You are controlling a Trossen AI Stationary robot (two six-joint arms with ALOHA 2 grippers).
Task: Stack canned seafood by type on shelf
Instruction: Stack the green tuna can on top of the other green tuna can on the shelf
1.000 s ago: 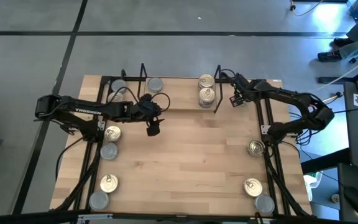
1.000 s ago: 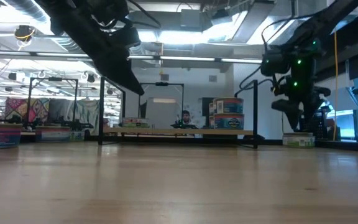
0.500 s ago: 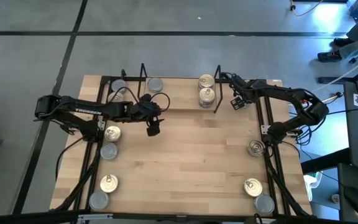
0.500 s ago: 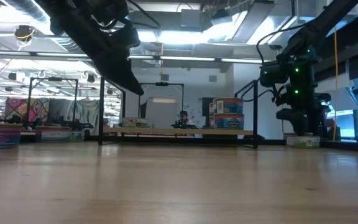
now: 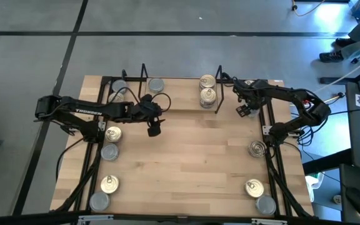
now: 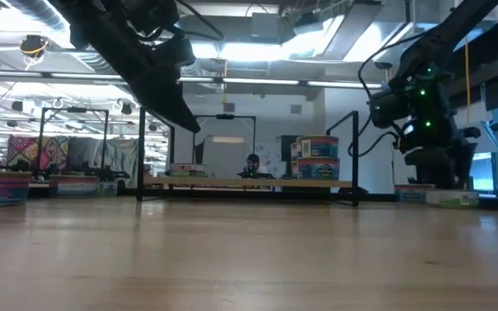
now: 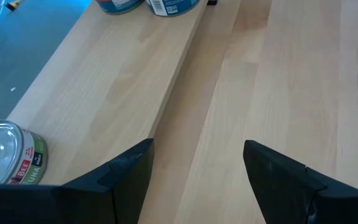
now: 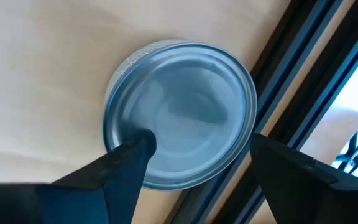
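The shelf [image 5: 167,103], a black wire rack on a light wood base, stands at the table's far edge. On it are gold-lidded tins [image 5: 207,95] at the right end, stacked two high in the low view [image 6: 316,158], and a silver-lidded tin [image 5: 156,84] at the left end. My left gripper [image 5: 154,130] hangs open over the table just in front of the shelf's base [image 7: 123,93]. At the far right my right gripper [image 5: 244,111] points steeply down, open. Its fingers straddle, from above, a silver-lidded tin [image 8: 182,112] that rests on the table beside the black rail [image 8: 291,93].
Loose tins lie along both side rails: gold [image 5: 113,133], silver [image 5: 109,152], gold [image 5: 109,183] and silver [image 5: 99,201] on the left, gold [image 5: 257,148], gold [image 5: 253,187] and silver [image 5: 266,204] on the right. The table's middle [image 5: 186,162] is bare wood.
My right gripper has tipped further downward and has come a little toward the table's near and right edges, sinking over the silver-lidded tin. Its fingers have stayed open.
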